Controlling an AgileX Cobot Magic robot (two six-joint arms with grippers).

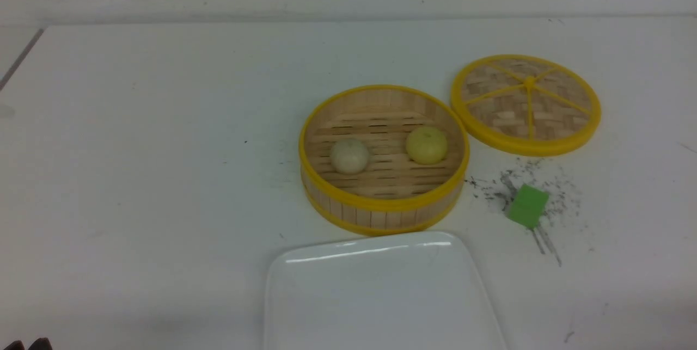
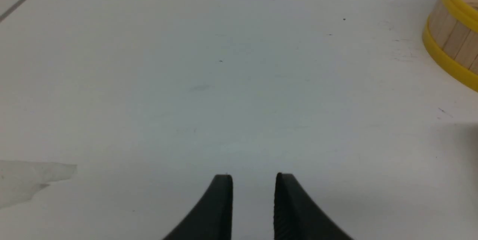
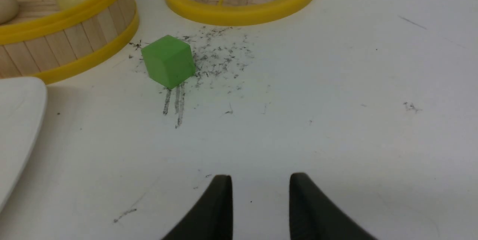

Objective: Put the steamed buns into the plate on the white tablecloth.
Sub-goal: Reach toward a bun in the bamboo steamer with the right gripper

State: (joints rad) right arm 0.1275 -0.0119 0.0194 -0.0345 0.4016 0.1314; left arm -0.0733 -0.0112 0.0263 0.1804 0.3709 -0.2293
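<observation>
Yellow bun [image 1: 427, 145] in steamer [image 1: 381, 214], right half; beige bun [image 1: 350, 156] in left half. Both beyond the plate [image 1: 381, 295]. Right gripper [image 3: 260, 175]: fingers apart, nothing between; yellow bun lies forward and to its left, likely its pick. Left gripper [image 2: 254, 175]: parted more narrowly, nothing held; beige bun forward and to its right, probably nearer that arm. Buns round, no long axis to match.

Green cube [image 1: 527, 206] beside steamer [image 1: 384, 214]; open surface left of steamer.
</observation>
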